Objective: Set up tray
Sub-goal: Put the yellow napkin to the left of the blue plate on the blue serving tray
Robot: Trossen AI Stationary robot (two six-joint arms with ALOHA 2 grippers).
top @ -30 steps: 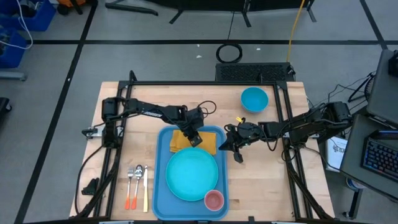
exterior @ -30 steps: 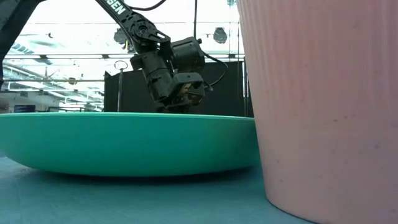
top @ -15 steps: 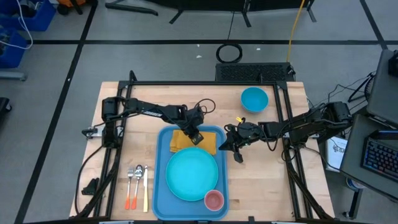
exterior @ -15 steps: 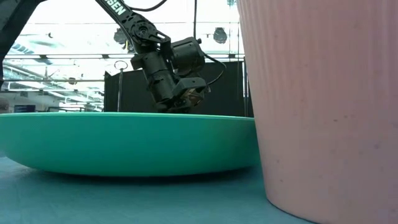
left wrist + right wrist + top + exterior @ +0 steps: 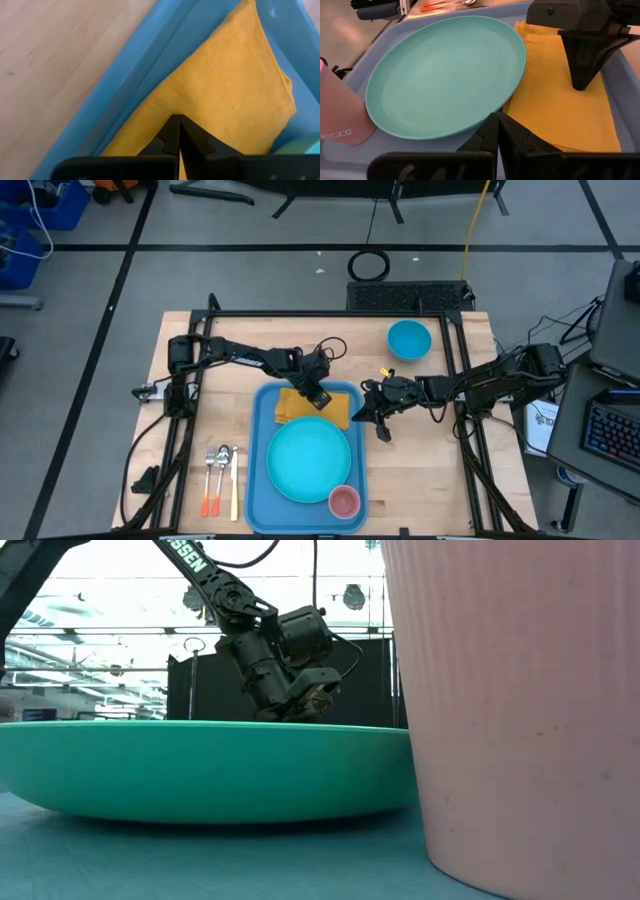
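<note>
The blue tray (image 5: pixel 257 472) lies flat on the table and carries a round turquoise plate (image 5: pixel 308 460), a pink cup (image 5: pixel 344 501) at its near right corner and a folded yellow napkin (image 5: pixel 288 408) at its far end. My left gripper (image 5: pixel 320 396) is shut and points down over the napkin (image 5: pixel 225 85), beside the plate's far edge. My right gripper (image 5: pixel 381 429) is shut and empty, raised beside the tray's right rim, facing the plate (image 5: pixel 445 75). My left gripper (image 5: pixel 578 86) stands over the middle of the napkin (image 5: pixel 560 110) with shut fingers, coming from above and pointing down. Whether its tips touch the cloth, I cannot tell. No cloth shows between the fingers.
A blue bowl (image 5: pixel 408 338) sits near the table's far right corner. A fork and a spoon with orange handles and a knife with a pale handle lie on the table left of the tray. Bare wood shows to the right of the tray and along the near right side.
My left gripper has sunk a little toward the napkin and shifted slightly sideways, tipping a bit, with its fingers staying shut. The napkin, plate and cup lie as before.
</note>
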